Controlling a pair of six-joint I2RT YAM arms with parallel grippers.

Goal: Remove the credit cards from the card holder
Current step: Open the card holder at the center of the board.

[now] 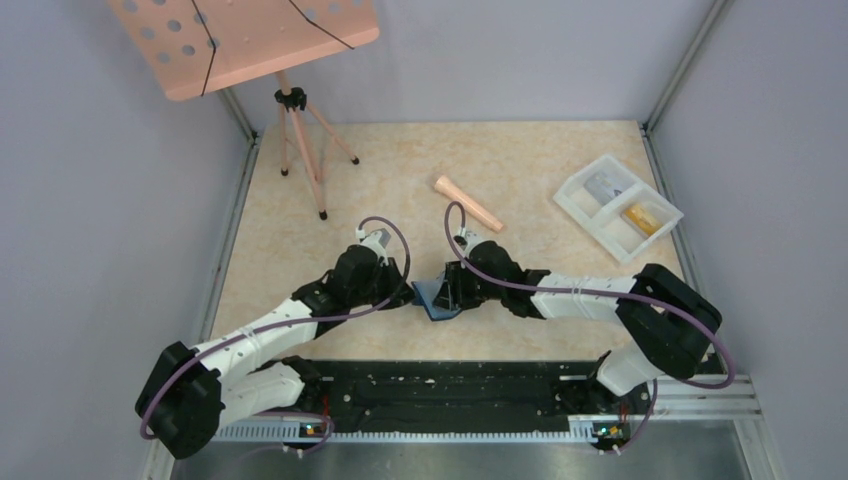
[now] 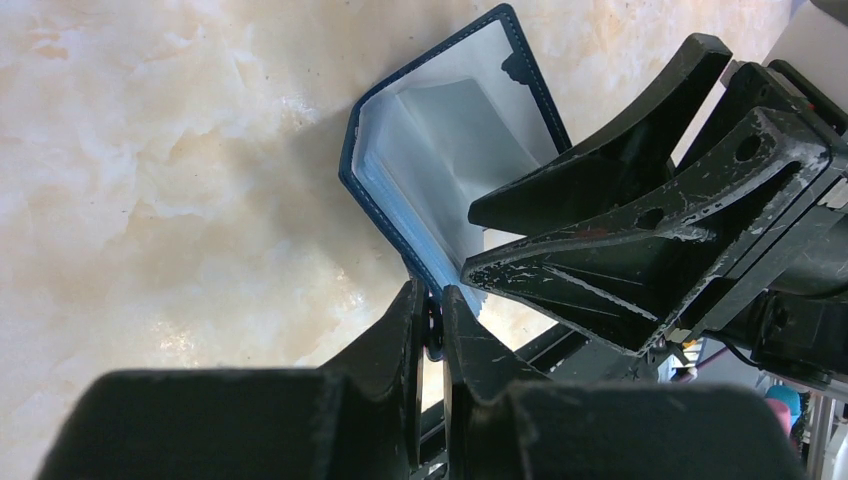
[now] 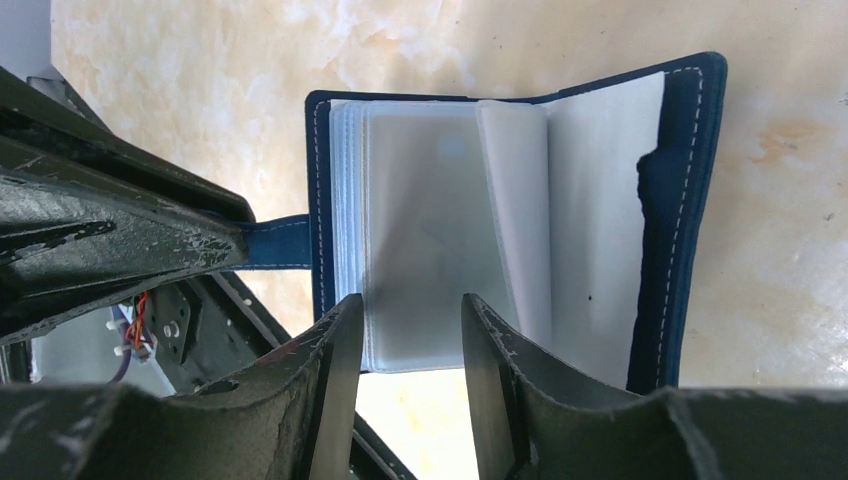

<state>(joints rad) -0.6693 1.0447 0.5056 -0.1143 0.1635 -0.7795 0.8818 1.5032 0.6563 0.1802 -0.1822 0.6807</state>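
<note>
Navy holder (image 3: 520, 220) is held open above the table (image 1: 520, 160), near-centre, right between the two arms.

- Left gripper (image 2: 432, 300): jaws nearly shut, pinching the tab (image 3: 275, 243). My read is that it's an anchor: it pins the holder so it can't fall or fold shut while the other side works.
- Right gripper (image 3: 410, 305): jaws part-open and gripping nothing. The fingers straddle the lower edge of the frosted sleeves (image 3: 430, 230), one each side of the front sleeve. It looks lined up to close on whatever sticks out there.
- Sleeves are fanned, with one leaf standing up mid-spread. The far cover is tilted up, as the left wrist view shows.
- Cards: the front sleeve shows a faint pale patch that could be a card, but I can't confirm it through the plastic. No card edge is clearly proud of the pocket.
- The white tray (image 1: 575, 195) sits far right, well apart from the holder. It has a grey card (image 1: 605, 186) in one compartment and a gold card (image 1: 642, 217) in the other, so I'd say the job is part done.

Next move probably needs the right jaws to catch a card edge only, not the sleeve. Grab the sleeve as well and the whole holder pulls against the tab pinch. The plastic is slick and thin, so slip risk is high.
</note>
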